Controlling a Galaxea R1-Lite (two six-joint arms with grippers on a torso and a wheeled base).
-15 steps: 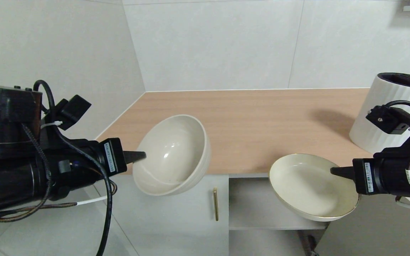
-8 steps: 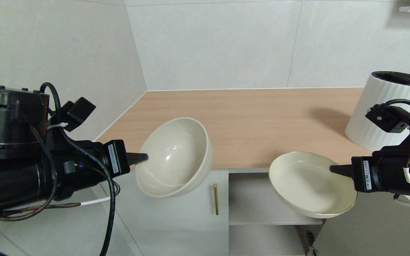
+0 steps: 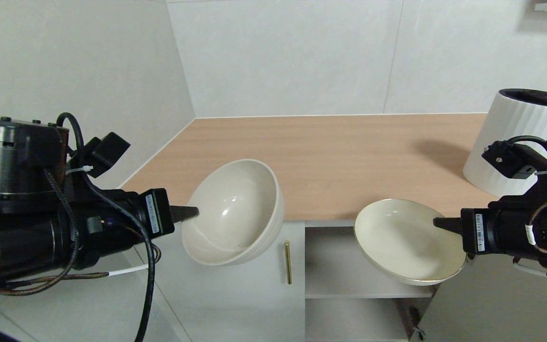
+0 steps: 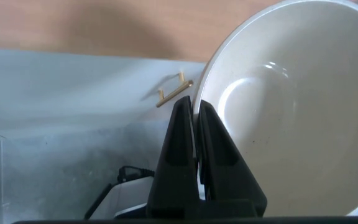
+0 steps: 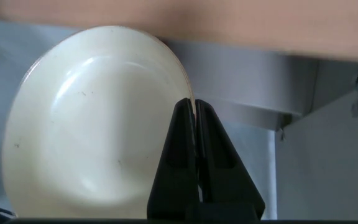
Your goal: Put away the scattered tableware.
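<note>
A deep cream bowl (image 3: 233, 211) hangs in the air before the counter's front edge, tilted with its mouth facing up and left. My left gripper (image 3: 189, 212) is shut on its rim, with the fingers (image 4: 194, 127) pinching the bowl (image 4: 297, 106) wall. To the right, a shallow cream plate (image 3: 404, 240) with a thin gold edge hangs tilted in front of the open cabinet. My right gripper (image 3: 442, 223) is shut on the plate's rim, its fingers (image 5: 194, 124) clamping the plate (image 5: 92, 118) edge.
A wooden counter (image 3: 330, 156) runs to the tiled wall. A white ribbed container (image 3: 520, 137) stands at its right. Below, the cabinet has a shut door with a brass handle (image 3: 287, 262) and an open compartment with a shelf (image 3: 349, 285).
The whole head view has shifted, so the camera moved. The right gripper and plate have drifted slightly left against the cabinet; both grips stay the same.
</note>
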